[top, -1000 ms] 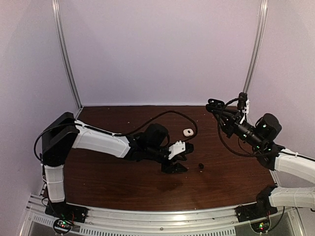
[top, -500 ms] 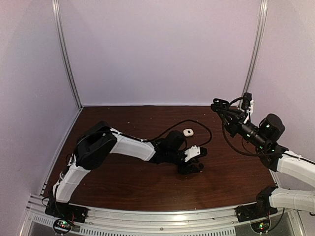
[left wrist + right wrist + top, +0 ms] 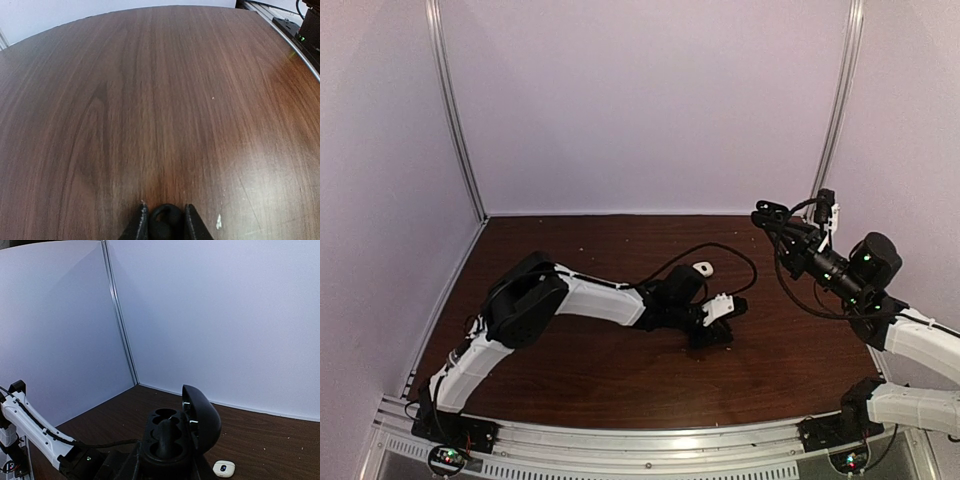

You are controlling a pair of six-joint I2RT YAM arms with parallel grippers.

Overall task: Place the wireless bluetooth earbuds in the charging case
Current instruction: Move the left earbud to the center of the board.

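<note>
A black rounded earbud (image 3: 167,226) lies on the brown table, and my left gripper (image 3: 166,211) is shut on it, one fingertip against each side. From above, that gripper (image 3: 720,331) is low over the table's middle right and hides the earbud. My right gripper (image 3: 772,220) hangs in the air at the right, shut on the black charging case (image 3: 170,440). The case's lid (image 3: 202,417) stands open and its sockets face the right wrist camera. Another black earbud sits in the case.
A small white closed case (image 3: 703,268) lies on the table behind the left gripper; it also shows in the right wrist view (image 3: 224,468). The left arm's black cable (image 3: 720,250) loops above it. Pale walls and metal posts enclose the table.
My left arm has reached right along the table to the black earbud, and its jaws have narrowed around it. The right gripper with the case has drifted slightly right.
</note>
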